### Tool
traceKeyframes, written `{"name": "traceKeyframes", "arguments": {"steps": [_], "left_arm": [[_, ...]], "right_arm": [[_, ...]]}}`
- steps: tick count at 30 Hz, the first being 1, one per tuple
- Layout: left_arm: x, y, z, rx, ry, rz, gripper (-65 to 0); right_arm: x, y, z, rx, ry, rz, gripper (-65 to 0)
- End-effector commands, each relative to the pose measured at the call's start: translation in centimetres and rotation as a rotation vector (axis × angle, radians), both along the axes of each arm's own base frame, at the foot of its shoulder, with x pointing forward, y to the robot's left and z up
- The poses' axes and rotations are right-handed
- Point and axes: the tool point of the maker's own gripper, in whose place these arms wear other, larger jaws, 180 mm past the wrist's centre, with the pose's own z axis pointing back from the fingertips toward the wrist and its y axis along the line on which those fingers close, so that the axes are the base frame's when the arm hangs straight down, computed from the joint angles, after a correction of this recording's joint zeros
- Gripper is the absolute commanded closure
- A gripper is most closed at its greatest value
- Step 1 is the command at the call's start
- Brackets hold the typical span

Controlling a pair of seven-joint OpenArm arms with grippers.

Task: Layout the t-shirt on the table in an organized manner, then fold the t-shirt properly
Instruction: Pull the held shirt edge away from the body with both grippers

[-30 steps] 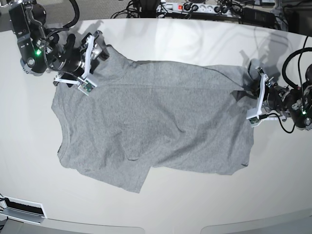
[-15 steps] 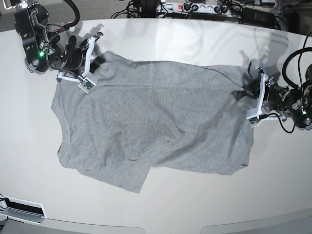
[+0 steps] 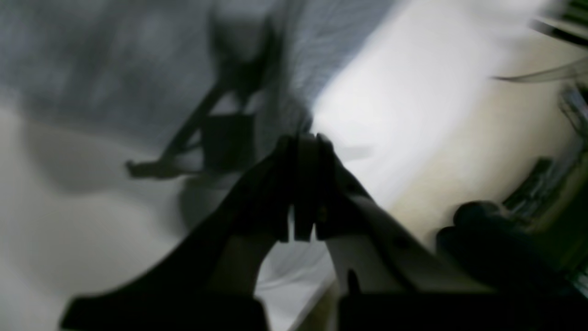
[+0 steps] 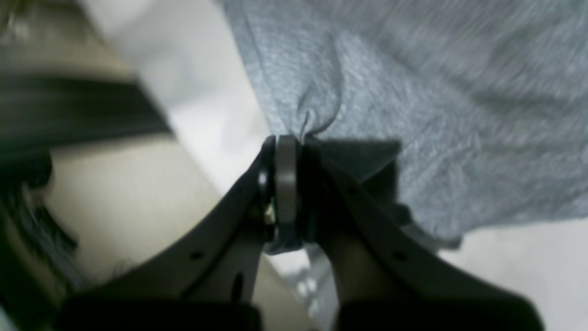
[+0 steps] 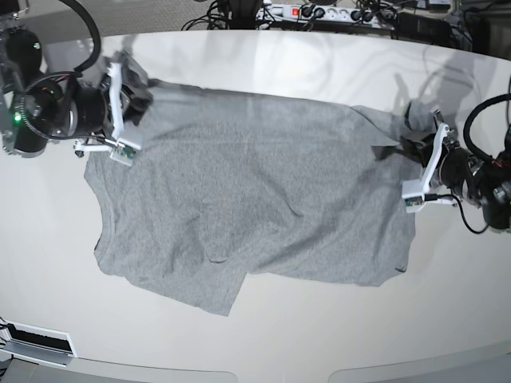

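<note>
While the right gripper (image 5: 137, 89) pinches the t-shirt (image 5: 255, 199) at its far-left corner and the left gripper (image 5: 417, 142) clamps the far-right edge, draw apart evenly, low over the table (image 5: 263, 64), avoiding slack.

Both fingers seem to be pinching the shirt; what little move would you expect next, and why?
Probably pull the two grips slightly further apart: right fingers and left fingers pinch opposite corners of the t-shirt, whose lower part lies folded and creased on the table.

My arms (image 5: 48, 112) are black, cabled, each showing a green LED; my grippers (image 5: 120, 112) carry black fingers.
</note>
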Motion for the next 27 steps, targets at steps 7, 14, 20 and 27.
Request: {"name": "traceKeyframes", "arguments": {"steps": [7,14,20,27], "left_arm": [[-2.1,-4.2,4.4,-0.249,0.105,-0.022,0.0],[-7.6,-3.9,1.5,-0.244,0.263,0.001,0.0],[-11.9,-1.7,0.2,-0.189,0.377,0.032,0.0],[-12.1,0.4,0.6,-0.136,0.38,0.049,0.0]], "right_arm": [[-2.6,1.0,3.3,0.143,0.128,0.079,0.0],[-6.6,1.7,2.6,0.2,0.254,0.071,0.0],[-9.1,0.0,0.4,0.082,0.295,0.072,0.0],[-9.9,0.5,0.6,0.115,0.323,0.068,0.0]]}}
